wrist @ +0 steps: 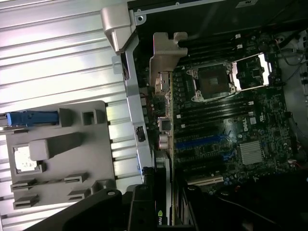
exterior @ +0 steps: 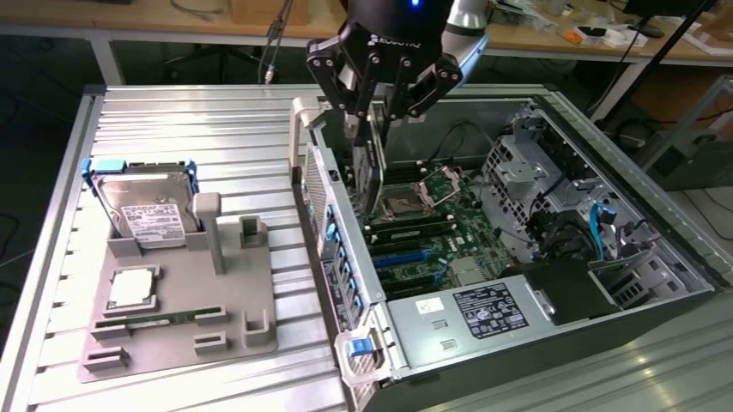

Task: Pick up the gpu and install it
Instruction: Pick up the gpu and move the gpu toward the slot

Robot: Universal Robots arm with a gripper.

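Note:
My gripper point(exterior: 370, 127) hangs over the open computer case point(exterior: 641, 318), shut on the gpu point(exterior: 369, 176). The gpu is a thin dark card held on edge, reaching down toward the motherboard point(exterior: 441, 236) just inside the case's rear wall. In the wrist view the gpu point(wrist: 165, 144) runs edge-on away from my gripper point(wrist: 163, 211), and its silver end bracket point(wrist: 164, 55) sits by the case's rear wall. The blue expansion slots point(wrist: 202, 143) lie beside the card on the board. I cannot tell whether the card's lower edge touches the board.
A grey parts fixture point(exterior: 229, 309) on the slatted table at the exterior view's left holds a silver hard drive point(exterior: 143, 215), a processor point(exterior: 132, 287) and a green memory stick point(exterior: 154, 319). Inside the case are the processor socket point(exterior: 407, 203), power supply point(exterior: 481, 311) and drive cages point(exterior: 521, 172).

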